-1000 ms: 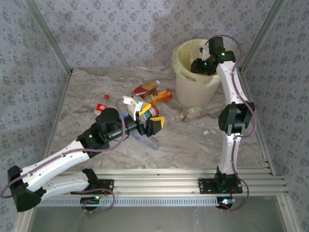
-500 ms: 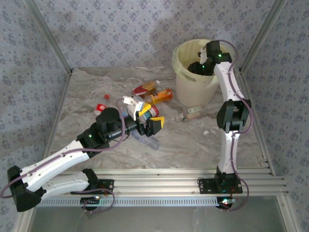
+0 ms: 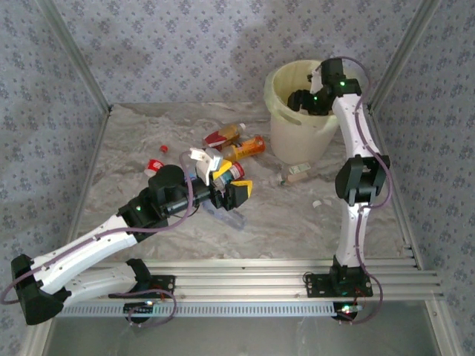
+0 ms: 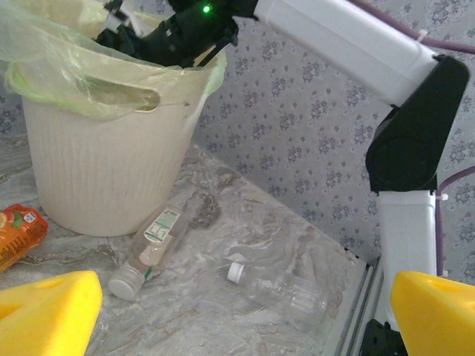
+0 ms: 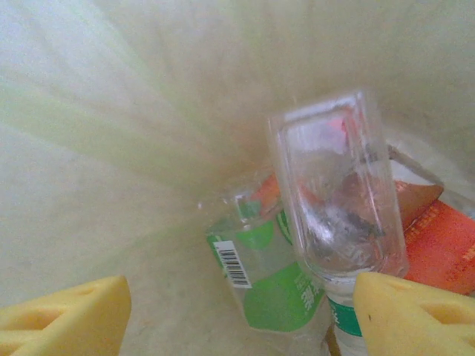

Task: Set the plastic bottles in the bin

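- The right gripper (image 3: 303,100) hangs inside the mouth of the pale yellow round plastic bin (image 3: 297,141). Its yellow pads stand wide apart and grip nothing. A clear crushed plastic bottle (image 5: 338,215) lies loose just below them, close to the right-hand pad.
- Under that bottle the bin holds at least a clear bottle with a green label (image 5: 260,278) and a bottle with an orange-red label (image 5: 438,241), so several bottles appear to be done.
- Several bottles are left on the grey marbled bench (image 3: 289,222):
  - an orange bottle (image 3: 249,148) and a red-labelled bottle (image 3: 223,136), in a cluster left of the bin;
  - a small bottle with a red cap (image 3: 156,165), further left;
  - a white-capped bottle with a green-and-white label (image 4: 148,252), at the foot of the bin;
  - a bare clear bottle (image 4: 278,285), near it.
- The left gripper (image 3: 231,180) hovers over the middle of the bench beside the cluster, jaws fully apart and empty. A flattened clear bottle (image 3: 226,215) lies just below it.
- The task looks roughly midway, with at least six bottles yet to be carried across.
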`<state>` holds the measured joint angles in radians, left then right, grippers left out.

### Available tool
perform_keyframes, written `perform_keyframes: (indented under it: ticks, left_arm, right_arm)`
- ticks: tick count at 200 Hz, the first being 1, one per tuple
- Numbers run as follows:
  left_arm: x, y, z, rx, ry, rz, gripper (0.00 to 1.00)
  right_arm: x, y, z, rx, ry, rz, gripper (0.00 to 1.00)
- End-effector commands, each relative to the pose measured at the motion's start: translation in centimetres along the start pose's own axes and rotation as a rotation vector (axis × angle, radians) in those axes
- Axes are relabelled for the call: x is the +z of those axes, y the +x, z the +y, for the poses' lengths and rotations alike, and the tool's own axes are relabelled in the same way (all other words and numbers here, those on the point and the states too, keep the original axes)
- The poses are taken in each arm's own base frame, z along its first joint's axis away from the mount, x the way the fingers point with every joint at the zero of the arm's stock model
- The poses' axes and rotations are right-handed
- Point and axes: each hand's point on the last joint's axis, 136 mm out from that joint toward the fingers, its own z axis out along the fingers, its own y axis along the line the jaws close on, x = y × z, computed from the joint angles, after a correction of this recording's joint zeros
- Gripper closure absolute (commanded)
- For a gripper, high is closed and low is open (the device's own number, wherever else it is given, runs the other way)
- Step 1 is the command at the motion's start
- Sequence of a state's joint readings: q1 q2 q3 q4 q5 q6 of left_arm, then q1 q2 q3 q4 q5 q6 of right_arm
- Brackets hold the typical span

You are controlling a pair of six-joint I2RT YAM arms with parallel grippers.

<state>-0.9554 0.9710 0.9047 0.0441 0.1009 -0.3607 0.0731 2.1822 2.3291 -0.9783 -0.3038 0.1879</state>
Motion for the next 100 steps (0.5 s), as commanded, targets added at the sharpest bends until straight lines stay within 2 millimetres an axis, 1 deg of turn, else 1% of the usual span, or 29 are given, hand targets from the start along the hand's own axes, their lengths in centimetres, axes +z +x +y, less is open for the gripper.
perform_keyframes:
  ticks: [1,29,60,82,90,100]
  left_arm:
    - [-0.2,-1.4,-0.4,0.01,-0.001,-0.018,0.0]
    - [-0.3,-1.2,-0.3,0.013,-0.008,-0.01,0.0]
    - [-0.7,-0.9,-0.3,0.048,-0.005,0.007,0.0]
    - [-0.9,-0.4,-0.7,0.091,0.016,0.029,0.0]
    - [-1.1,-0.2,-0.6,0.103,0.01,0.041,0.0]
    - [-1.2,0.1,-0.4,0.118,0.002,0.058,0.0]
  right_arm:
    - [-5.9,-3.2,1.8,-0.007,-0.039,-0.15,0.19]
    - [-8.6,-4.1,2.4,-0.01,-0.042,-0.217,0.19]
    - [-11.7,-4.3,3.2,-0.025,-0.046,-0.277,0.19]
    - [-13.9,-3.7,3.6,-0.039,-0.04,-0.317,0.19]
    - [-14.5,-3.3,3.6,-0.042,-0.038,-0.324,0.19]
    - [-15.7,-2.7,3.8,-0.045,-0.032,-0.339,0.19]
